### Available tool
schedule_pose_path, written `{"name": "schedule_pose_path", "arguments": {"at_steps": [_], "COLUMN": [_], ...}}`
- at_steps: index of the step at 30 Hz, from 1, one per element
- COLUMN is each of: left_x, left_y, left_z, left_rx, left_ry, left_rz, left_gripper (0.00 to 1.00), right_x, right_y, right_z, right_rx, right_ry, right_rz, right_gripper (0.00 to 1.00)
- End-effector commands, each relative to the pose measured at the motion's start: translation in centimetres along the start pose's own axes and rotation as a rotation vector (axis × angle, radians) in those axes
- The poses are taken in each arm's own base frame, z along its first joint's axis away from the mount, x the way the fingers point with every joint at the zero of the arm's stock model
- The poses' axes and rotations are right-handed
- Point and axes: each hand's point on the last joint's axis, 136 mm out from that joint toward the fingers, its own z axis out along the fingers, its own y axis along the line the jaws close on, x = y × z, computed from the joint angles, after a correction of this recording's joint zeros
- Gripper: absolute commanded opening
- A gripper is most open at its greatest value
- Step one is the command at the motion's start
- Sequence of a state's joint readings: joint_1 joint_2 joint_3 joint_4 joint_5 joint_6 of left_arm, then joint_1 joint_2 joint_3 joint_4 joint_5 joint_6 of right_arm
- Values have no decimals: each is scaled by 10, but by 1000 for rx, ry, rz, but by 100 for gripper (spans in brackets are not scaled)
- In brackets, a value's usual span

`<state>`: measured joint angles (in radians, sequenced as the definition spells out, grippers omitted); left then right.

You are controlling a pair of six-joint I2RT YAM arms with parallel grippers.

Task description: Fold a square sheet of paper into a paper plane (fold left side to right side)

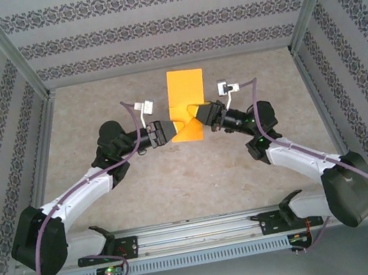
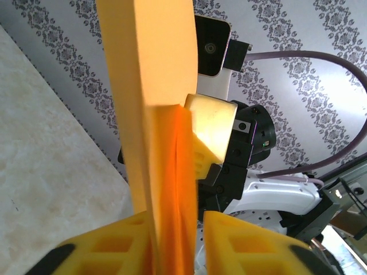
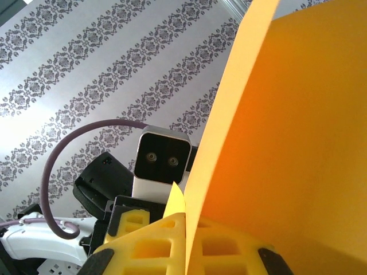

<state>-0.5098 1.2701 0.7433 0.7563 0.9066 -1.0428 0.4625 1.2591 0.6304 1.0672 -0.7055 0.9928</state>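
Note:
The square sheet of paper (image 1: 185, 88) is bright orange and bent into a partly folded shape, held up off the table between the two arms. My right gripper (image 1: 199, 116) is shut on its lower right part. In the right wrist view the sheet (image 3: 298, 114) rises from between the closed yellow fingers of that gripper (image 3: 192, 220). My left gripper (image 1: 167, 132) reaches in from the left. In the left wrist view the paper (image 2: 155, 57) runs between the fingers of the left gripper (image 2: 178, 220), lying against the left finger (image 2: 103, 246) with a narrow gap to the right one.
The beige tabletop (image 1: 95, 110) lies below, fenced by patterned walls and metal posts (image 1: 15, 60). The two wrists are close together, and the right gripper's finger (image 2: 209, 129) stands just behind the paper in the left wrist view. The arms' base rail (image 1: 201, 237) runs along the near edge.

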Motion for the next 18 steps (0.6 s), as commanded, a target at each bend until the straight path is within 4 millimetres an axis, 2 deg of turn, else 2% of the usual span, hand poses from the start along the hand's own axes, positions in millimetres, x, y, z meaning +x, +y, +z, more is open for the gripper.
{"name": "schedule_pose_path", "arguments": {"at_steps": [1,4,6,12,15,18], "left_x": [-6,-4,-1,15,29,46], "left_y": [-12,-8,-3,17,29,43], "left_z": [4,3,3,-7,-17,-37], "left_rx": [31,14,-17,-160,-275,-446], "left_ry": [-8,0,14,79,154,251], "left_rz": [63,60,51,39,33,20], "left_gripper": [18,10,4,0,0,0], "right_x": [-3,-4,-4,-1,7,20], "right_y": [18,17,12,-13,-33,-57], "right_z": [-4,-9,-14,-40,-55,-73], "right_rx": [-57,-47,-22,106,233,423], "right_ry": [-9,-16,-20,-37,-14,47], "right_rz": [-42,-40,-31,-25,-30,-59], "right_gripper": [7,15,28,47,52,54]}}
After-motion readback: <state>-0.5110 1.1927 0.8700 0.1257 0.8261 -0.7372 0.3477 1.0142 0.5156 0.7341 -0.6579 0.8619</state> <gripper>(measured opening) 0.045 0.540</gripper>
